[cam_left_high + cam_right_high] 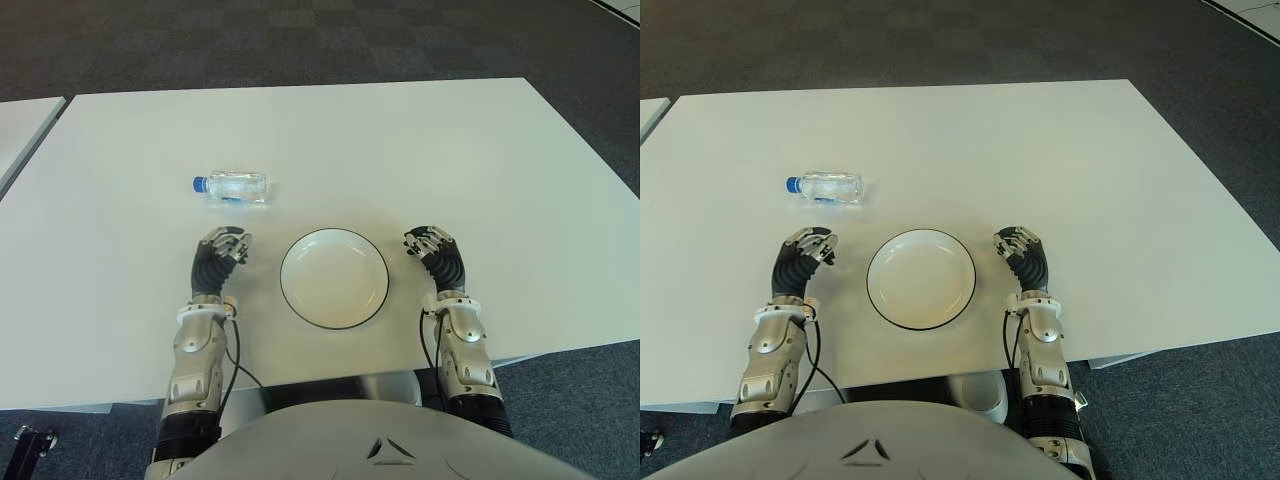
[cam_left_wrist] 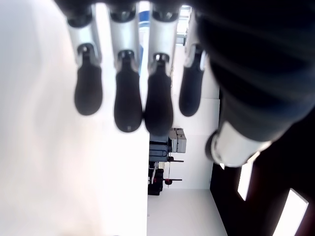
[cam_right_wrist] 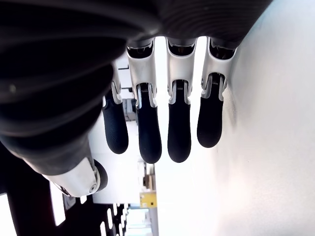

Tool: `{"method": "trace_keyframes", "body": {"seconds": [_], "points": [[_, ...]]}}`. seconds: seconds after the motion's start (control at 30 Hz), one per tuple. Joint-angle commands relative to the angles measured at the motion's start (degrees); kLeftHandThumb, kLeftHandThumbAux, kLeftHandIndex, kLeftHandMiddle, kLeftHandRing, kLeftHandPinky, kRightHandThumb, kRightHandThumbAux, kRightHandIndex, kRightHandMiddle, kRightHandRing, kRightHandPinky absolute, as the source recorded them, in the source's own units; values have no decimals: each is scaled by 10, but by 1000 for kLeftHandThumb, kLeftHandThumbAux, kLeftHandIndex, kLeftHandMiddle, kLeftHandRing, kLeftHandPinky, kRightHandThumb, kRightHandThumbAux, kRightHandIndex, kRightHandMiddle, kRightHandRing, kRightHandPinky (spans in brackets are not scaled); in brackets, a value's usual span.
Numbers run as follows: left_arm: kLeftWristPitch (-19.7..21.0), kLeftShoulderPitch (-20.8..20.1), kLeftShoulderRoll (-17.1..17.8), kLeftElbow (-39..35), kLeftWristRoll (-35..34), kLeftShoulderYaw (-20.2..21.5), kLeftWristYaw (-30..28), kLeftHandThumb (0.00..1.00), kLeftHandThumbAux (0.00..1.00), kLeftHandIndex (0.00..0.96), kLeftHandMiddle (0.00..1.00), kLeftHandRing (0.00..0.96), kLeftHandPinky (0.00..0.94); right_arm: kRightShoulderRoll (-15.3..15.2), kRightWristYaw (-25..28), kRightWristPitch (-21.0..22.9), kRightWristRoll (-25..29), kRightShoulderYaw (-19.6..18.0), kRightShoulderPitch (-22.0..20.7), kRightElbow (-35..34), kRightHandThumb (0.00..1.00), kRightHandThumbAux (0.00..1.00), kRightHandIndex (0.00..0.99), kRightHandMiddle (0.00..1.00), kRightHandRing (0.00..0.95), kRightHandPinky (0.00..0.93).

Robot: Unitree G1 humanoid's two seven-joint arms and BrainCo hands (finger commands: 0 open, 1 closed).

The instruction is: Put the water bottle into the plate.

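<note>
You see the water bottle (image 1: 231, 187) lying on its side on the white table (image 1: 420, 150), beyond the left hand (image 1: 222, 250); the empty plate (image 1: 334, 277) sits between that hand and the right hand (image 1: 432, 246), both loosely curled, holding nothing

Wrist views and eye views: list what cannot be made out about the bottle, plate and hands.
- Clear plastic water bottle with blue cap: label print too small in the eye views; in the left wrist view only a blue sliver shows behind the fingers.
- White round plate with dark rim: absent from both wrist views.
- Left hand and right hand: whether they touch the white table cannot be told.
</note>
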Motion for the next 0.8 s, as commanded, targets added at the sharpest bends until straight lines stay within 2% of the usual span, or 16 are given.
{"method": "trace_keyframes", "body": {"seconds": [0.03, 0.37, 0.53, 0.67, 0.8], "points": [[-4, -2, 3, -3, -2, 6, -2, 705, 713, 434, 661, 641, 618, 5, -2, 19, 5, 1, 11, 11, 712, 735, 422, 465, 466, 475], [11, -27, 19, -20, -15, 23, -7, 705, 714, 433, 647, 631, 619, 4, 2, 15, 7, 1, 7, 18, 710, 735, 421, 466, 469, 481], [2, -51, 34, -14, -8, 33, -3, 705, 714, 433, 642, 628, 615, 1, 6, 12, 7, 1, 4, 22, 709, 735, 421, 465, 469, 483], [-13, -83, 59, 3, 30, 42, 20, 705, 714, 433, 644, 630, 614, 0, 6, 10, 6, 0, 2, 24, 708, 735, 421, 463, 467, 482], [-32, -118, 85, 20, 97, 45, 60, 706, 714, 433, 641, 621, 593, 1, 3, 12, 5, -1, 0, 24, 708, 735, 421, 462, 466, 481]]}}
